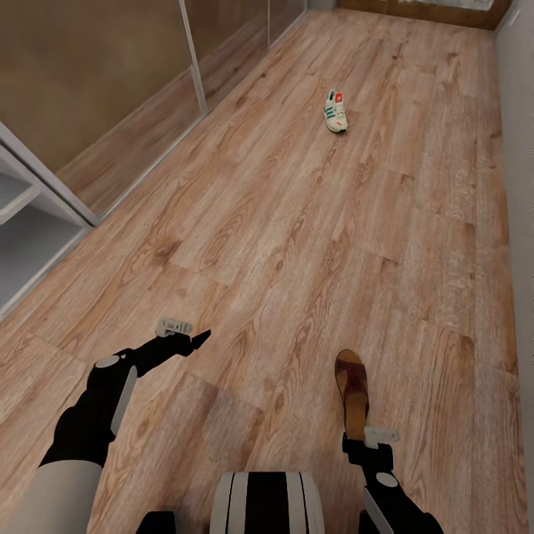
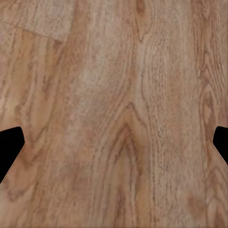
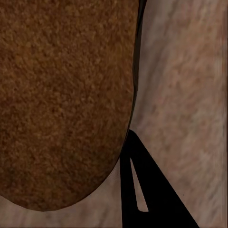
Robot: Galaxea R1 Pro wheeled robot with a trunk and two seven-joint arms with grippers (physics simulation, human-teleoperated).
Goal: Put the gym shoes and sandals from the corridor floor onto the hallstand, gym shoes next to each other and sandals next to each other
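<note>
Right gripper (image 1: 365,439) sits at the heel of one sandal (image 1: 352,393) — long axis running near-to-far, on the corridor floor (image 1: 297,222) — jaw state indeterminate; left gripper (image 1: 199,338) open, farther off.

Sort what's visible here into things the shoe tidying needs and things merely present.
Needed: gym shoe, sandal at the right hand, corridor floor, left hand.
Merely present: wood-panelled wall, white shelving at the left edge.
</note>
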